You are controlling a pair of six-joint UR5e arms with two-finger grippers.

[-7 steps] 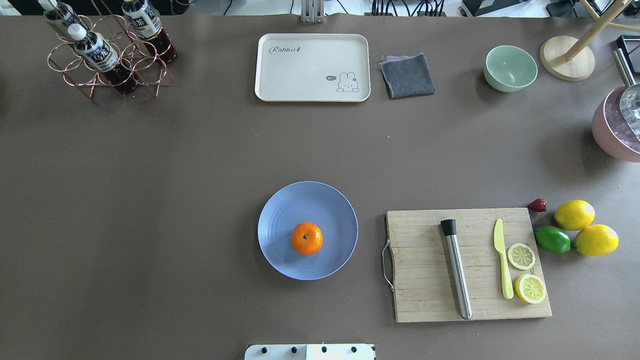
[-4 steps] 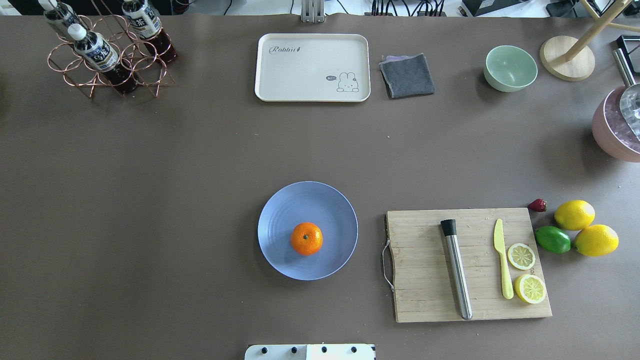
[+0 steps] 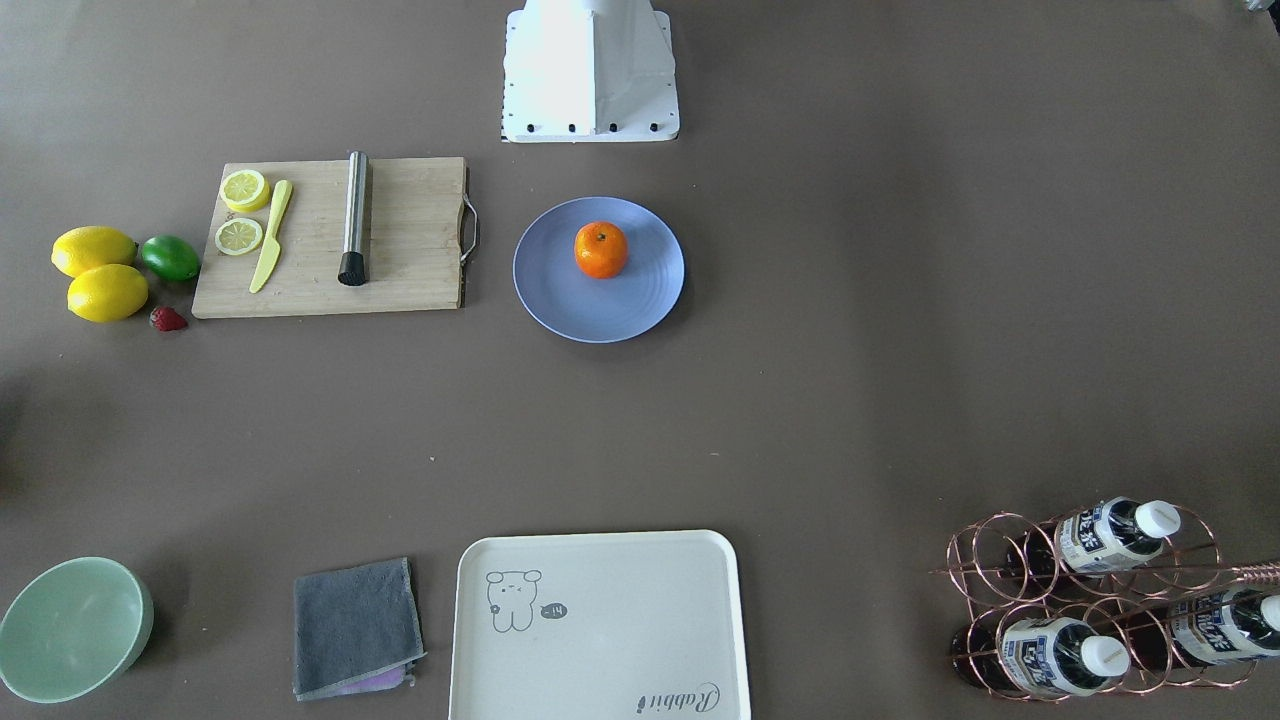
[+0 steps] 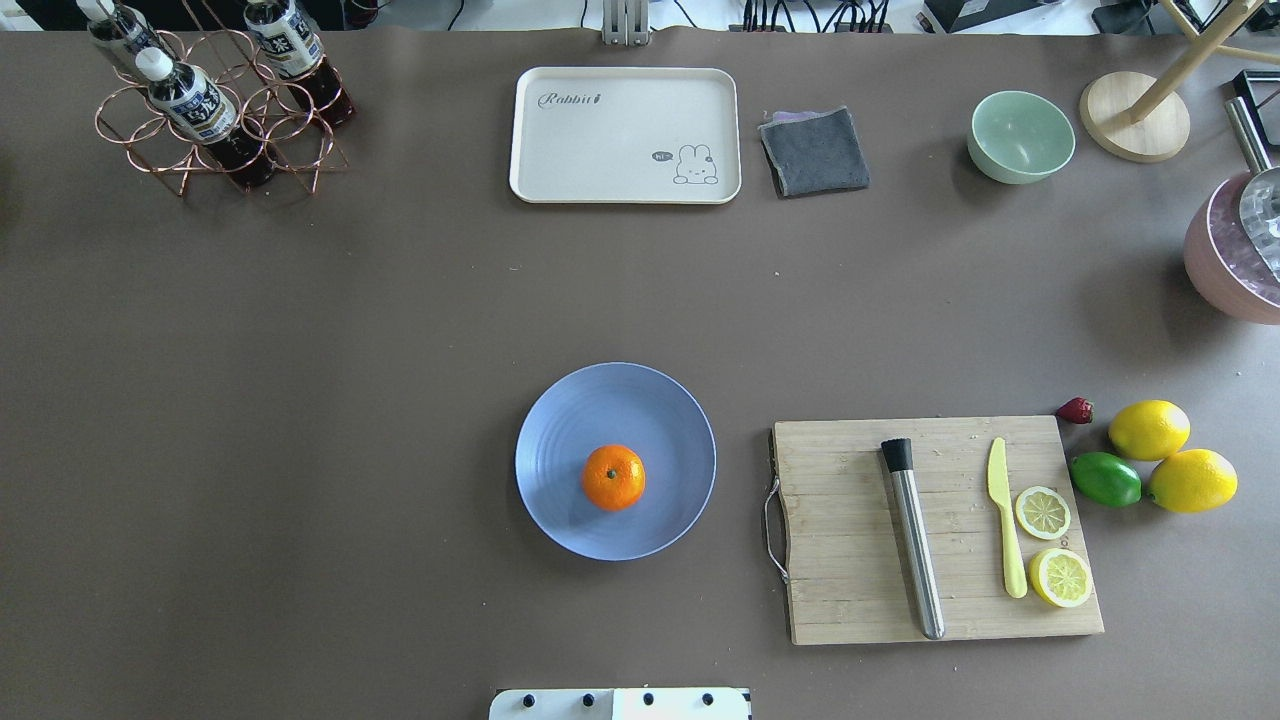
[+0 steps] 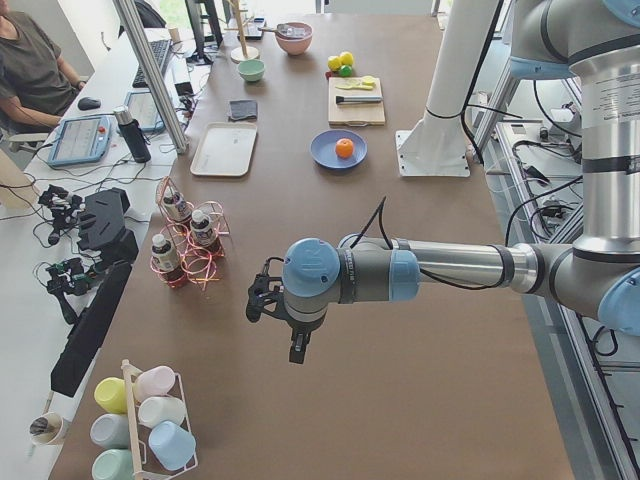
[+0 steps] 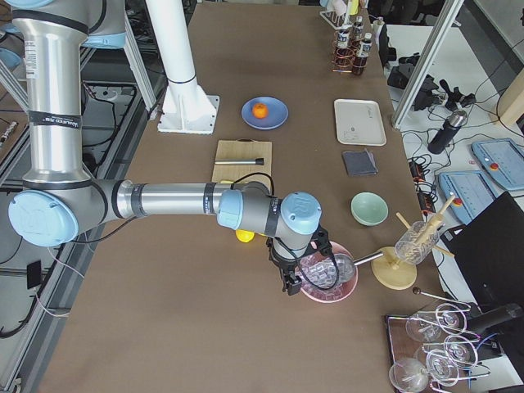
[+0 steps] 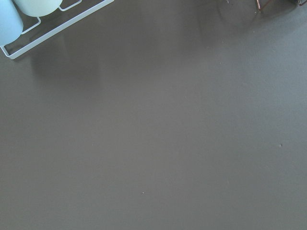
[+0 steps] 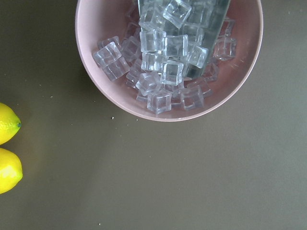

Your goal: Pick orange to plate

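Observation:
The orange (image 4: 613,477) sits on the blue plate (image 4: 590,405), a little toward the robot's side of its middle, with nothing touching it. The front-facing view shows the same orange (image 3: 601,249) on the plate (image 3: 600,312). Neither gripper appears in the overhead or front-facing views. My left gripper (image 5: 298,350) hangs over bare table far off to the left, past the bottle rack. My right gripper (image 6: 288,285) hangs far to the right, next to a pink bowl of ice. I cannot tell whether either one is open or shut.
A wooden cutting board (image 4: 850,600) with a muddler, a yellow knife and lemon slices lies right of the plate. Beyond it are two lemons (image 4: 1148,429), a lime (image 4: 1105,479) and a strawberry. Tray (image 4: 624,134), cloth, green bowl (image 4: 1020,136) and bottle rack (image 4: 215,110) line the far edge.

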